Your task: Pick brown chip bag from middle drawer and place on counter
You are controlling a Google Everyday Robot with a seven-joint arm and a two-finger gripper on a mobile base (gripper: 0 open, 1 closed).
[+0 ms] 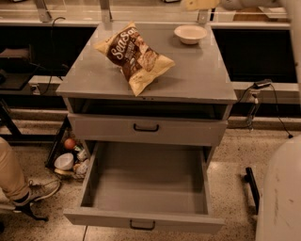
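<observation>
The brown chip bag (pixel 134 57) lies flat on the counter (pixel 202 75), left of its middle, with nothing touching it. The middle drawer (pixel 146 193) is pulled out below and its tray is empty; its black handle (pixel 142 225) faces the front. My gripper (pixel 199 4) is at the top edge of the camera view, above the counter's far side and well up and right of the bag. Only its cream-yellow tip shows.
A cream round bowl (pixel 190 34) stands at the counter's far right. A closed drawer front (pixel 146 128) sits above the open tray. A person's leg and shoe (pixel 19 186) are at left, floor clutter (pixel 70 157) beside the cabinet, my white base (pixel 280 197) at right.
</observation>
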